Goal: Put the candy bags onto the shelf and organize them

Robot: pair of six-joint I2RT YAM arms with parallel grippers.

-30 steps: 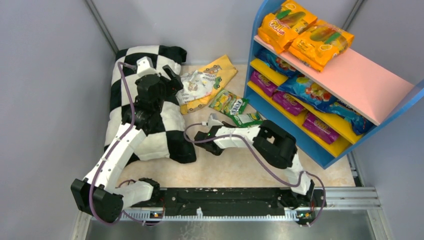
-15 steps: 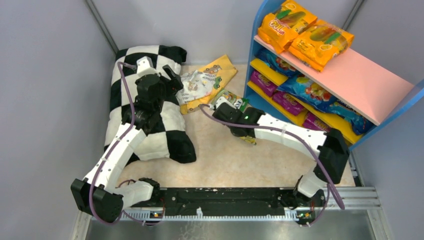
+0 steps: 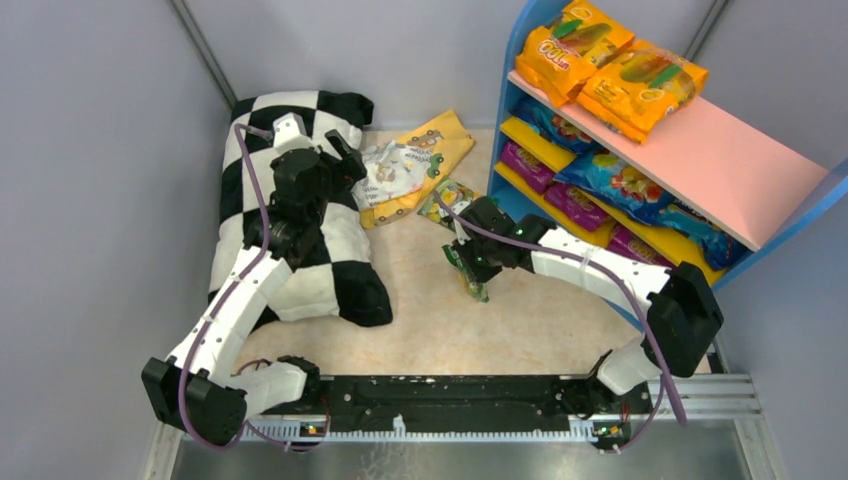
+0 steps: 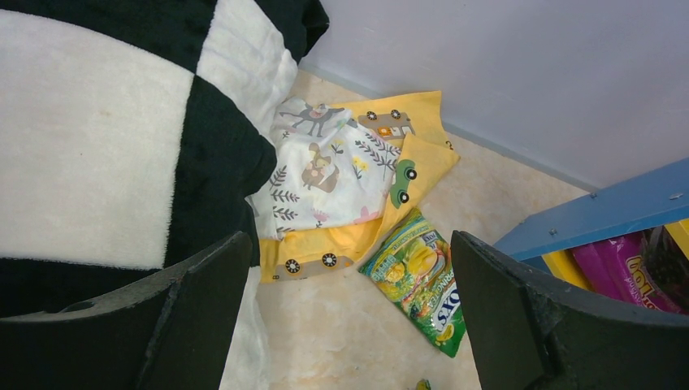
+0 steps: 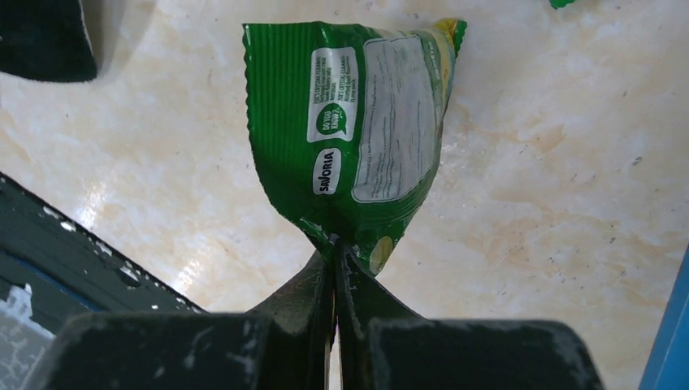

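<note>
In the top view, the right arm, which a second ago was already low at the two green bags, has lifted a little and shifted; the right claw (image 3: pixel 470 262) now carries one of them, the held bag (image 3: pixel 473 285), dangling clear of the bench. The loose bag (image 3: pixel 446 199) stays at its 11 o'clock, and the shelf (image 3: pixel 720 160) stands at its 2 o'clock. So the pick looks done and the carry to the shelf comes next. Orange bags (image 3: pixel 610 65) sit on the top board, with blue bags (image 3: pixel 625 185) and purple bags (image 3: pixel 575 205) below; the right arm hides part of the lower boards, so free room there cannot be judged. The left claw (image 3: pixel 330 150) hovers over the pillow (image 3: pixel 320 280). In the left wrist view, the left claw (image 4: pixel 349 244) gapes wide and empty, with the loose bag (image 4: pixel 414 280) at 5 o'clock below the cloth (image 4: pixel 325 175); the shelf (image 4: pixel 601 215) is cut off at 3 o'clock. In the right wrist view, the right claw (image 5: pixel 335 252) is pinched tight on the crimped edge of the held bag (image 5: pixel 357 122), back label showing. A green scrap at 1 o'clock is cut off.
</note>
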